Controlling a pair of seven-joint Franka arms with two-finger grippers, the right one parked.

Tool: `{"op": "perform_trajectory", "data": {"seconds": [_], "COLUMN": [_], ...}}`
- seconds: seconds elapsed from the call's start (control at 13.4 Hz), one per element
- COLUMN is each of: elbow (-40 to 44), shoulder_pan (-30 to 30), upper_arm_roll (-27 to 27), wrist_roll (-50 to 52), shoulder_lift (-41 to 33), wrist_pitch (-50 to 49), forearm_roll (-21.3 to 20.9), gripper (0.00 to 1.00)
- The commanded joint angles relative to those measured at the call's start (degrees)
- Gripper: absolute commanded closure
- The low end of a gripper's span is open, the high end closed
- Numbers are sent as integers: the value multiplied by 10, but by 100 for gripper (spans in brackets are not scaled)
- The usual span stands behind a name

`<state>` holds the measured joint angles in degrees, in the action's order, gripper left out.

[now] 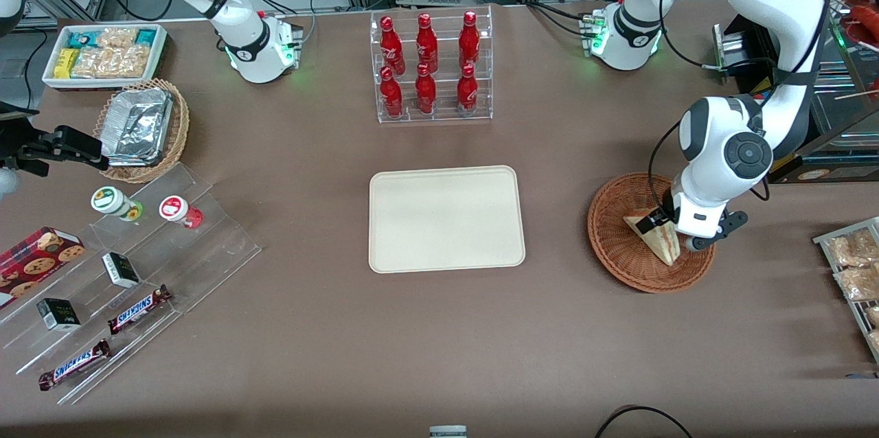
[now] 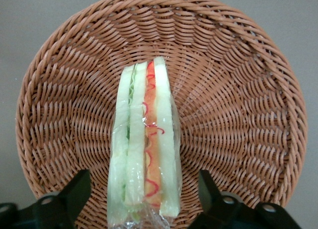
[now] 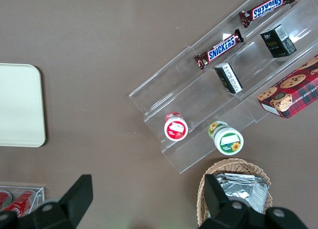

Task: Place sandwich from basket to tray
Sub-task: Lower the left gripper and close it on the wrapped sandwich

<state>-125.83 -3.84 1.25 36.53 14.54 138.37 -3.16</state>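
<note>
The sandwich (image 1: pixel 657 240) (image 2: pixel 144 149) stands on edge in the reddish-brown wicker basket (image 1: pixel 611 246) (image 2: pixel 238 90), its red-orange and green filling showing along the cut edge. My gripper (image 1: pixel 667 231) (image 2: pixel 144 199) is above the basket and open. One black finger (image 2: pixel 74 194) stands on each side of the wedge, with a gap of wicker visible between each finger and the bread. The cream tray (image 1: pixel 446 218) lies flat at the table's middle, beside the basket toward the parked arm's end, with nothing on it.
An acrylic rack of red bottles (image 1: pixel 432 67) stands farther from the front camera than the tray. A wire rack of snack packets (image 1: pixel 855 266) sits at the working arm's end. Toward the parked arm's end are a stepped acrylic shelf (image 1: pixel 123 266), a foil-filled tan basket (image 1: pixel 141 129) and a white bin (image 1: pixel 103 53).
</note>
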Motion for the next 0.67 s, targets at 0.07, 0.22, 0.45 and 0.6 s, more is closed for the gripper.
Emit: {"op": "perform_trajectory", "data": {"seconds": [0.07,0.22,0.45,0.6], "elbow": [-9,-9,-3,21], "shoulder_pan": [0,0,0,-1], "upper_arm_roll": [-1,-1,-1,-1], "wrist_roll": [14,14,12,11], "shoulder_lift": [-3,-2,-7,-14], "wrist_pitch": [15,16,7,-36], "forearm_roll": [-11,-11,-11,-10], "gripper": [80,100,100,100]}}
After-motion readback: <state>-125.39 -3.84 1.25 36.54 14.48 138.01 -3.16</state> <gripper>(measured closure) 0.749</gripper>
